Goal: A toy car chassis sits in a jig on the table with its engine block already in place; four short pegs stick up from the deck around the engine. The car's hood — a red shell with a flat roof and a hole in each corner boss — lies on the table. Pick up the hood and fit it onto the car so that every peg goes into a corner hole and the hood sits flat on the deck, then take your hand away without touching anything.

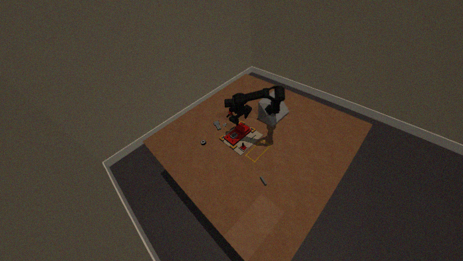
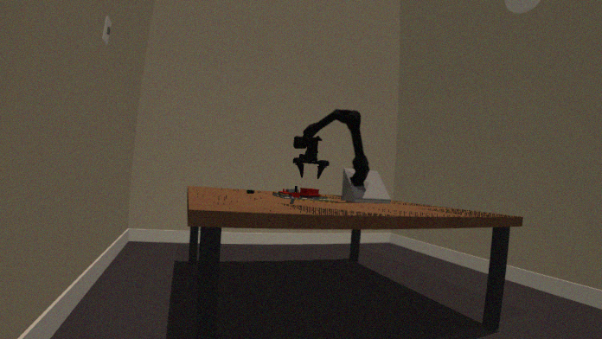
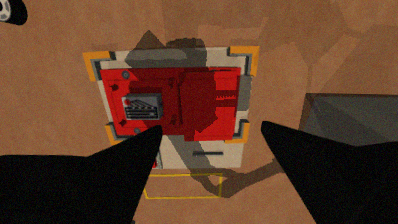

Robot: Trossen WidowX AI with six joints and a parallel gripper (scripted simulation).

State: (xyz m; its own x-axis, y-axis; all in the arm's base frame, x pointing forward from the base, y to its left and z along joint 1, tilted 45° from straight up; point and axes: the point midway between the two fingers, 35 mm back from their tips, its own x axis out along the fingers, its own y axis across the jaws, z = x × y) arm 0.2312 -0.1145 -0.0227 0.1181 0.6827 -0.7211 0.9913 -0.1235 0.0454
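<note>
The red car chassis (image 1: 229, 140) (image 3: 111, 100) sits in the pale jig (image 3: 231, 159) between orange corner brackets. The grey engine block (image 1: 233, 135) (image 3: 142, 106) stands on its deck, with small dark pegs around it. My gripper (image 1: 241, 120) (image 2: 310, 177) (image 3: 211, 127) is open and empty, pointing down above the jig. A small red part (image 1: 229, 114) shows behind the gripper in the top view. Another red piece with a black upright post (image 1: 243, 146) stands on the jig plate, mostly hidden by a finger in the wrist view. Which red part is the hood, I cannot tell.
Small grey parts (image 1: 217, 125) lie beside the jig. A wheel (image 1: 203, 142) (image 2: 250, 191) (image 3: 6, 11) lies farther out. A yellow outline (image 1: 250, 158) (image 3: 182, 198) marks the table beside the jig. A grey bar (image 1: 263, 181) lies beyond it. The grey wedge (image 2: 377, 186) stands at the arm's base.
</note>
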